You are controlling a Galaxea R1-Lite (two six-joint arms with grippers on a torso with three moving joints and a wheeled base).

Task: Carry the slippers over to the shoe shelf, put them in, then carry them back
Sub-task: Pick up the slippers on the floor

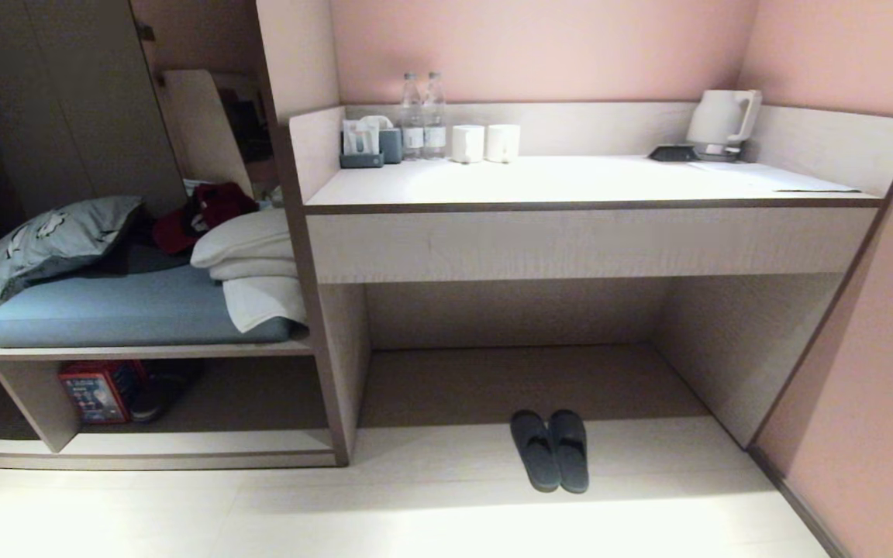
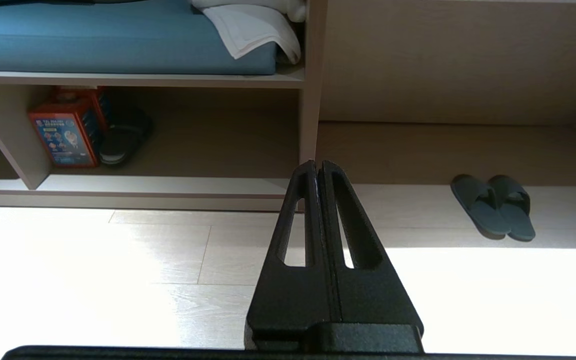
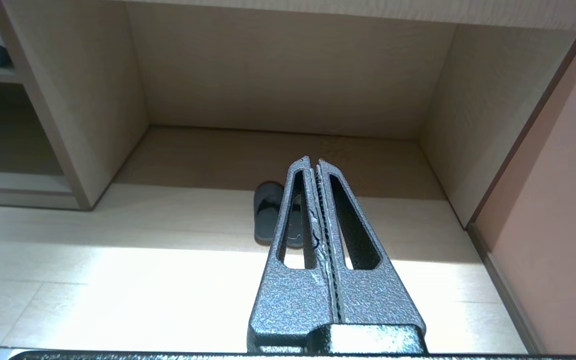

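While neither arm had yet gone to work, the slippers (image 1: 549,450) lay side by side, touching, on the pale floor (image 1: 415,511) at the mouth of the desk recess (image 1: 524,380), toes inward; probably their starting place, within easy reach.

Left gripper (image 2: 318,167): fingers pressed together, holding nothing, aimed at the upright panel; slippers well off to one side and beyond its tips.
Right gripper (image 3: 313,162): likewise closed and empty, slippers just beyond and partly behind its fingers.
Shoe shelf (image 1: 206,443): low compartment under the blue cushion (image 1: 129,310), well apart from both grippers.
Already inside: a red printed box (image 1: 98,391) and a dark shoe (image 2: 123,140) beside it, near the short divider (image 1: 36,403). The nearer stretch looked free.
On the desktop: bottles (image 1: 423,116), cups (image 1: 485,143), kettle (image 1: 722,116).
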